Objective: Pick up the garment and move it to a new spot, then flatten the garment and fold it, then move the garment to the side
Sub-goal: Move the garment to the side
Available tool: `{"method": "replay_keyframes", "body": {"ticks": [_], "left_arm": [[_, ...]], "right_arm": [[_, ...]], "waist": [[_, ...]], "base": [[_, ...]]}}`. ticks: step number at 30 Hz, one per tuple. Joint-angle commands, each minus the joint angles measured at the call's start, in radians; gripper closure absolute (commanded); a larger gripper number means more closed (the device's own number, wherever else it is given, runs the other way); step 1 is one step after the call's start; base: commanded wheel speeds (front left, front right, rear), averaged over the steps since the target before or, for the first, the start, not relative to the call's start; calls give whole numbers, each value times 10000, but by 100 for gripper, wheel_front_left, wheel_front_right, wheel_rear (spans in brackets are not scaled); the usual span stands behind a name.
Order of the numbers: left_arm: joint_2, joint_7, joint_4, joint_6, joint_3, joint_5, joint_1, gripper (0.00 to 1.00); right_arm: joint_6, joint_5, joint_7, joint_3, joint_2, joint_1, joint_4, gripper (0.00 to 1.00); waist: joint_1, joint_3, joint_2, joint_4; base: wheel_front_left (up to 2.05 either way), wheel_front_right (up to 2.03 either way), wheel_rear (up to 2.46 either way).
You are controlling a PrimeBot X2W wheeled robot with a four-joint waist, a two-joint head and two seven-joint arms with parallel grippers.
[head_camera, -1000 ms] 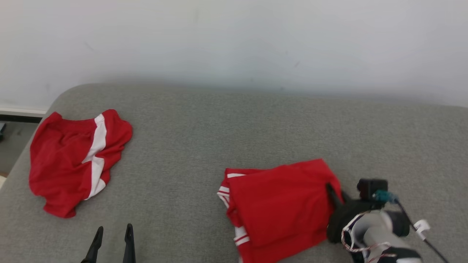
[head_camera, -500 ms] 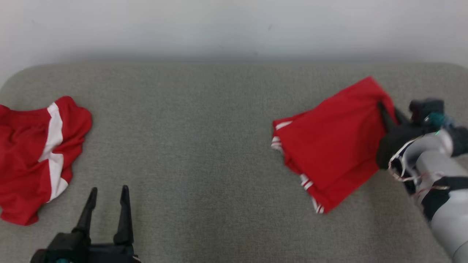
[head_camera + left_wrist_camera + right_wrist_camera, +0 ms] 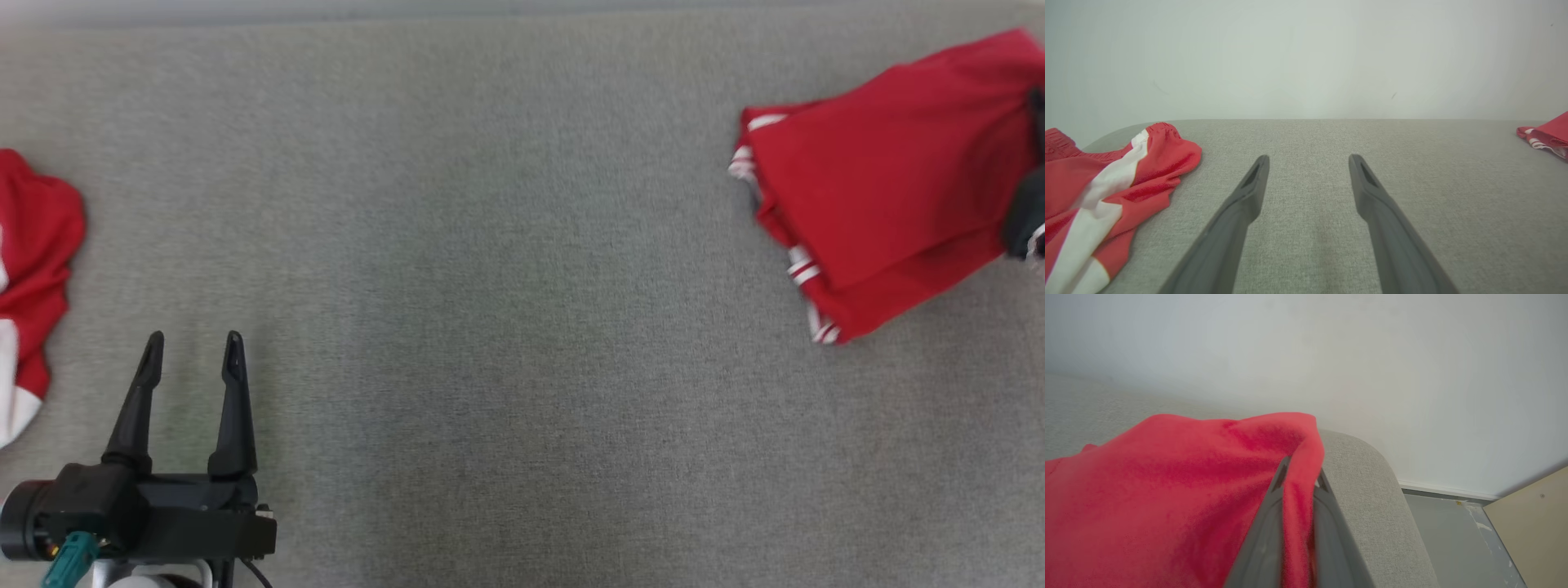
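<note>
As right claw (image 3: 1301,473) pinches garment (image 3: 882,180), white stripes (image 3: 804,269)

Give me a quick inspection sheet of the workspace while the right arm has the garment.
Surface: grey cushion, plain fabric, no stains seen.
Job's things: folded red garment at the right, near the cushion's rounded corner, one edge pinched up.
Clutter: crumpled red-and-white garment at the left edge.
Grippers: left gripper open over bare cushion, holding nothing; right gripper shut on the folded red garment's edge.
Cables: thin dark cable and teal connector at the left wrist, apart from the cloth.
Surroundings: white wall behind; grey floor and beige panel past the right corner.
</note>
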Motion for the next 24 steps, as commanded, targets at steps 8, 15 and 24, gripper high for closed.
{"method": "replay_keyframes", "body": {"ticks": [8,15,24], "left_arm": [[284,-7,-363,10,114,-109,-307,0],[297,-7,-557,12,277,-13,-148,0],[145,-7,-712,10,389,120,-25,0]], "right_arm": [[-26,-181,352,131,-727,-1050,276,100],[-26,-328,451,236,-1106,-1518,448,100],[-26,-628,535,-40,-1139,-1776,702,17]], "waist": [[-3,956,-3,-381],[-3,1029,-3,-366],[-3,1107,-3,-384]], "base": [[0,0,0],[0,0,0],[0,0,0]]}}
